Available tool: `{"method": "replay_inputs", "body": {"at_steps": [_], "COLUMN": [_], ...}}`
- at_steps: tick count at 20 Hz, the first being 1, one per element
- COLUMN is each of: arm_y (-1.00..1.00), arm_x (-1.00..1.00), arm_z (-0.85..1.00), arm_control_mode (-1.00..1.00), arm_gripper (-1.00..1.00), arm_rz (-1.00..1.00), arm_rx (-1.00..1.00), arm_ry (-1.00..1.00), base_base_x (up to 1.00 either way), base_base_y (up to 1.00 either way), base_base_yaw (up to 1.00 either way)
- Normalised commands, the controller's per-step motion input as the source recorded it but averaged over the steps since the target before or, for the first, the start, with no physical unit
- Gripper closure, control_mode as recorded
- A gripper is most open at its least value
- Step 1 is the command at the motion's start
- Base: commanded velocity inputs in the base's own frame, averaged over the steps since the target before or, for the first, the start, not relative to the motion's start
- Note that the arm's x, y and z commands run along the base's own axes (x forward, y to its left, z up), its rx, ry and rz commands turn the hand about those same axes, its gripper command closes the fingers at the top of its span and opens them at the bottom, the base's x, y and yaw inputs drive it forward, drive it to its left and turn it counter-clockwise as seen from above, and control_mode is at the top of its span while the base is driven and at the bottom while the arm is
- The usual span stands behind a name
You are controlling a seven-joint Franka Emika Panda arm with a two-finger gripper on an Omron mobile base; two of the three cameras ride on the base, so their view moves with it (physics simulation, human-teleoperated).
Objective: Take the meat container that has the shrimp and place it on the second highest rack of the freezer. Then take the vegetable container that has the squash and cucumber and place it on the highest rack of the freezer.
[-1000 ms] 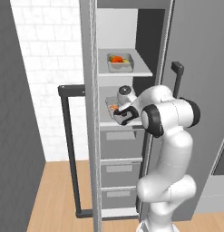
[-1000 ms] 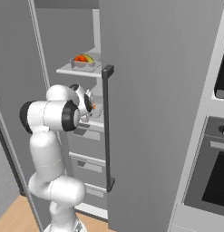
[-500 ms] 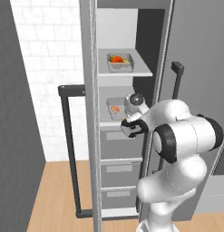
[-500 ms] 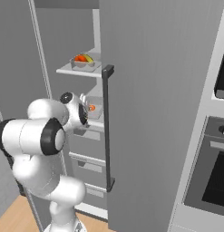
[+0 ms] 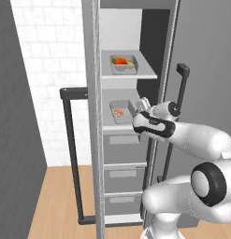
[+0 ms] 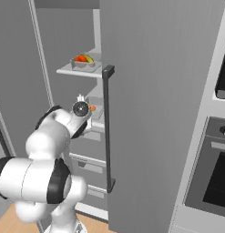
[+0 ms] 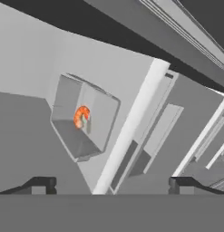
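Shrimp container (image 5: 120, 112) sits on the freezer's (image 5: 135, 140) second shelf near its front edge; squash-cucumber container (image 5: 123, 62) on the top shelf.
Right base view: end effector (image 6: 82, 98) beside the shrimp (image 6: 92, 108).
Hand view: fingers (image 7: 41, 183) spread wide, empty. Container looks light, rigid, slippery; best gripped by a rim wall.

The arm (image 5: 196, 140) is glossy white, built of fat rounded segments that swell like capsules. A broad dark band rings the big joint (image 5: 209, 183) at about 4 o'clock in the left base view, with a grey disc set in its centre. A second black collar (image 5: 152, 125) wraps the slimmer forearm near the wrist. In the right base view the same white shell shows a black ring (image 6: 57, 180) at roughly 8 o'clock and a small round dark cap with a pale centre (image 6: 80, 108) on the wrist. The gripper (image 7: 111, 183) has two small dark, blocky fingertips (image 7: 40, 184).
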Motion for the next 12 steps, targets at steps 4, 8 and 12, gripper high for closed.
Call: {"method": "replay_inputs", "body": {"at_steps": [4,8,12], "arm_y": [0.00,0.05,0.03], "arm_x": [-0.92,-1.00,-1.00], "arm_z": [1.00,0.65,0.40], "arm_control_mode": [-1.00,-1.00,-1.00], "arm_gripper": [-1.00,-1.00,-1.00], "arm_rz": [0.52,0.60,0.57], "arm_rx": [-0.01,-0.22,-0.45], "arm_ry": [0.05,0.11,0.08], "base_base_x": [0.00,0.00,0.00], "base_base_y": [0.00,0.00,0.00], "base_base_yaw": [0.00,0.00,0.00]}}
